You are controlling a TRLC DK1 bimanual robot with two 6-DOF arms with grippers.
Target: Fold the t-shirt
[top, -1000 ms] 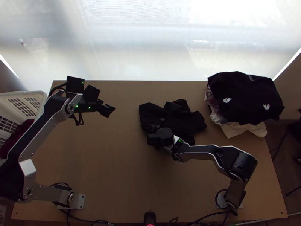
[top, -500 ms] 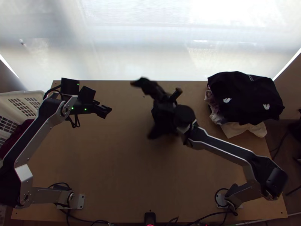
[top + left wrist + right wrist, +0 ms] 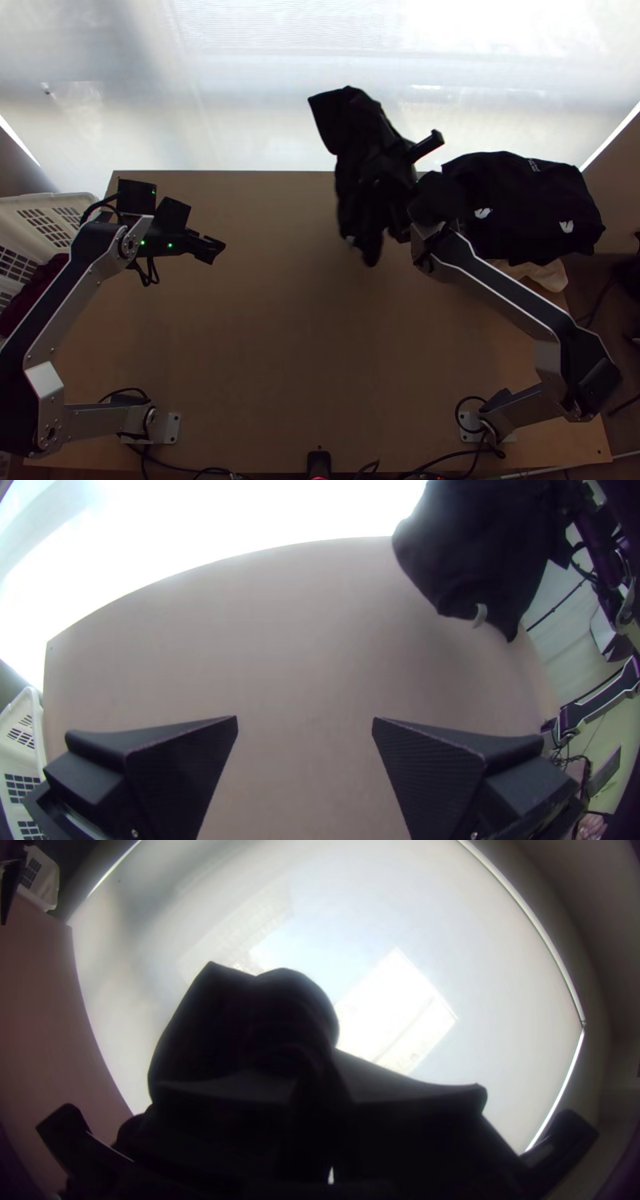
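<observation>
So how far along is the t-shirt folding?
Only the pickup looks done: the right gripper holds the dark t-shirt bunched, hanging above the table. Laying it flat and folding it likely remain; the open left gripper holds nothing.

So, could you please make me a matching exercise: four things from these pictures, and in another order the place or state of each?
1. black t-shirt
2. left gripper
3. basket
4. clothes pile

A. white, at the table's left edge
B. at the table's right side, white marks on its black top piece
C. held up in the air, bunched
D. open, fingers apart above the table

Pairs: 1-C, 2-D, 3-A, 4-B
</observation>
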